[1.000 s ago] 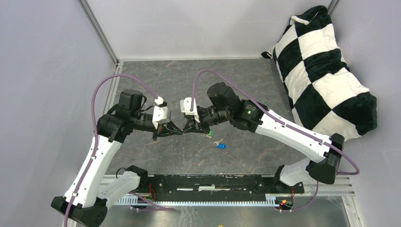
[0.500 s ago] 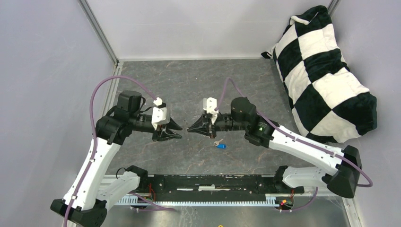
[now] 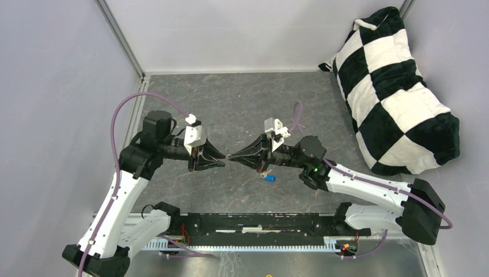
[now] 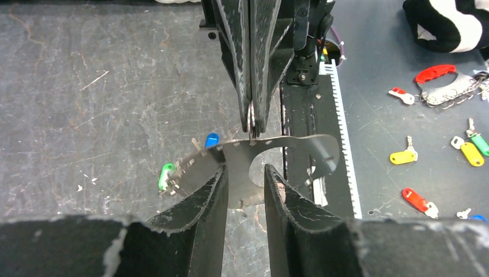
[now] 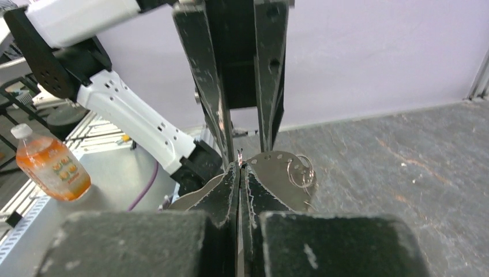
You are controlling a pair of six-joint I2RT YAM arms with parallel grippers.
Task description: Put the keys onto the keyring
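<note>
The keyring point(image 4: 300, 147) is a flat grey metal piece with a round cutout, hanging above the table between the two grippers' tips. It also shows in the right wrist view point(image 5: 271, 173), with a small wire ring point(image 5: 302, 171) on it. My right gripper point(image 3: 232, 157) point(image 5: 239, 167) is shut, pinching the keyring's top edge. My left gripper point(image 3: 223, 160) point(image 4: 245, 173) is open, its fingers in front of the piece without closing on it. The blue key point(image 3: 269, 178) point(image 4: 212, 139) and the green key point(image 4: 166, 176) lie on the table beyond; the top view hides the green key.
A black-and-white checkered pillow point(image 3: 398, 86) fills the right rear corner. White walls close the left and back. A black rail point(image 3: 259, 222) runs along the near edge. Beyond it lie several coloured key tags point(image 4: 403, 156). An orange bottle point(image 5: 52, 167) stands off the table.
The right arm has risen a little and turned its gripper. The gripper tips parted half a second ago and are still a little apart. The left arm has barely moved.
</note>
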